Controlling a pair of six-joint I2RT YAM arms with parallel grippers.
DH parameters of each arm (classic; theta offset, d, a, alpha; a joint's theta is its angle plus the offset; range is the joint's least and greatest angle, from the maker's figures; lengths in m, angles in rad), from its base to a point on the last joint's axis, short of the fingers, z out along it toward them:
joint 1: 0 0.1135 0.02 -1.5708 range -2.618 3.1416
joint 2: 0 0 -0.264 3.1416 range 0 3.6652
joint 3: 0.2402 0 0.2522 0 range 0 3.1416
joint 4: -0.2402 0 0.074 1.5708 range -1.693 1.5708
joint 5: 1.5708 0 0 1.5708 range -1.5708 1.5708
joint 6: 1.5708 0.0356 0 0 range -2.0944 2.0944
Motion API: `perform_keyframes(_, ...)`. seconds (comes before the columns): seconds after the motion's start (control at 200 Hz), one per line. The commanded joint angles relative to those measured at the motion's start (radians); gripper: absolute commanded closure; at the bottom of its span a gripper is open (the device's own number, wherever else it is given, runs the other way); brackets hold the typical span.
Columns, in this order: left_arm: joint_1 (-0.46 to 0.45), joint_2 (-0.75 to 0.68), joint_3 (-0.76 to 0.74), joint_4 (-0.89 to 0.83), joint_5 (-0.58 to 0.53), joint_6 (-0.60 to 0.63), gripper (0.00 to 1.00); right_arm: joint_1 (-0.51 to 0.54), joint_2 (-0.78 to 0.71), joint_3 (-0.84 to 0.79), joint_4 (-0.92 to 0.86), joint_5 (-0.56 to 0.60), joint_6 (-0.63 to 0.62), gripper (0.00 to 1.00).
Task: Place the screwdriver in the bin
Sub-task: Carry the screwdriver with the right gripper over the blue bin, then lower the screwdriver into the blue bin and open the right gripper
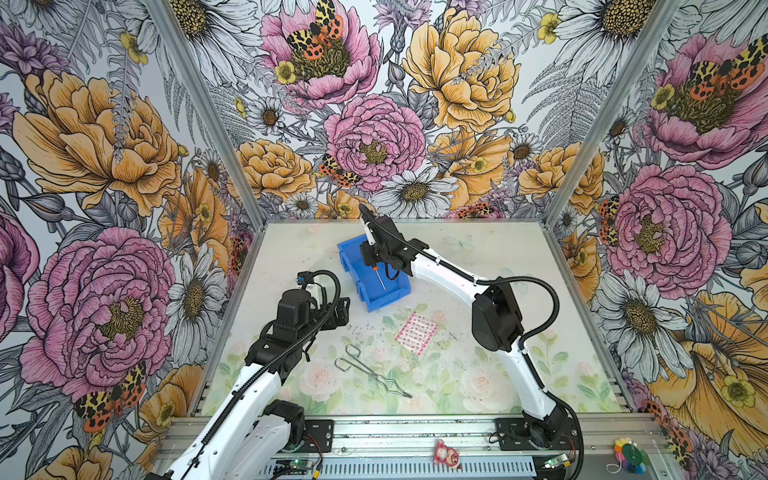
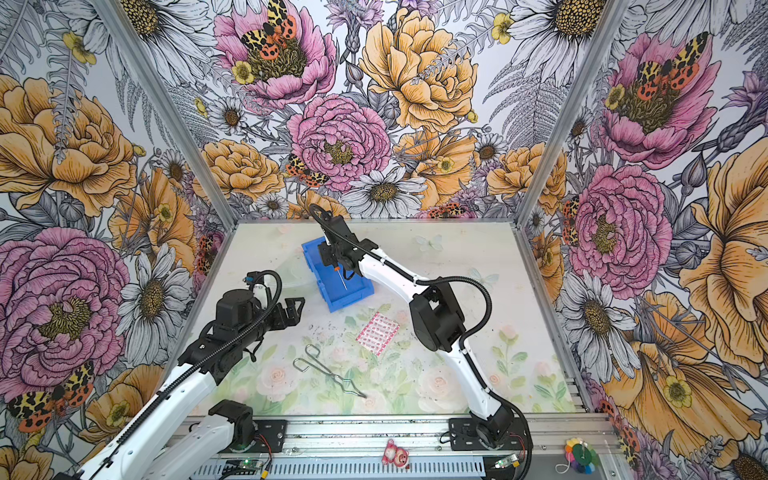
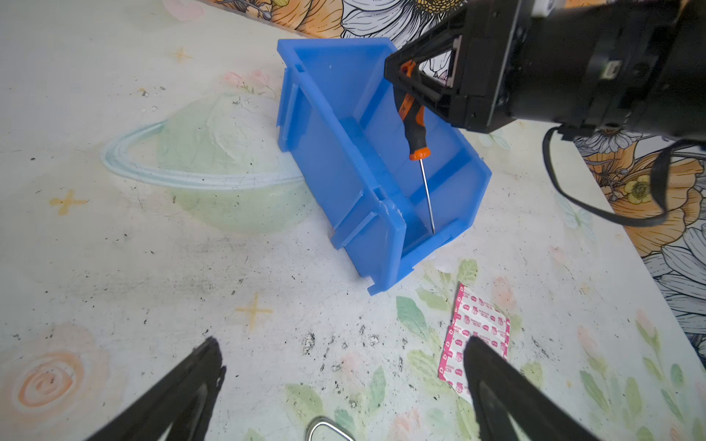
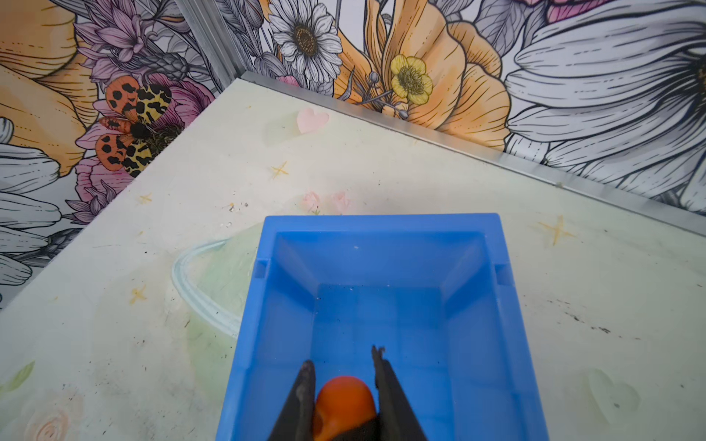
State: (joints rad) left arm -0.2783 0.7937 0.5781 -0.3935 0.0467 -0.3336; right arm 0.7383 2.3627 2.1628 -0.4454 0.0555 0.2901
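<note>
Pinching the screwdriver (image 3: 414,130) by its handle, the right gripper (image 4: 342,362) hangs over the bin (image 3: 328,152), shaft pointing down beneath it.

**Where the cameras look**

Both top views look down from high up at the front, seeing the whole table (image 1: 498,241). The left wrist camera sits low and looks across at the blue bin (image 3: 336,160) from its side. The right wrist camera peers into the bin from close above. All four show it.
</note>
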Motion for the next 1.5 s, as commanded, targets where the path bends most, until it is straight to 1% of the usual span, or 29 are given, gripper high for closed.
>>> perform_keyframes(0.0,0.008,0.003,-0.004,-0.009,0.030,-0.002,0.01,-0.008,0.047,0.053,0.002,0.007,0.010,1.00)
perform_keyframes(0.33,0.007,0.010,-0.003,-0.013,0.039,-0.004,0.01,-0.013,0.145,0.122,0.002,0.003,0.023,1.00)
perform_keyframes(0.646,0.006,0.016,-0.003,-0.017,0.035,-0.003,0.01,-0.016,0.208,0.127,-0.007,-0.019,0.057,1.00)
perform_keyframes(0.826,0.008,0.019,-0.003,-0.016,0.030,-0.002,0.01,-0.016,0.226,0.122,-0.017,-0.028,0.056,1.00)
perform_keyframes(0.941,0.007,0.025,-0.003,-0.012,0.031,0.000,0.02,-0.016,0.236,0.117,-0.022,-0.028,0.057,0.97)
perform_keyframes(1.491,0.005,0.015,-0.006,-0.008,0.032,0.001,0.01,-0.016,0.249,0.087,-0.030,-0.030,0.077,0.95)
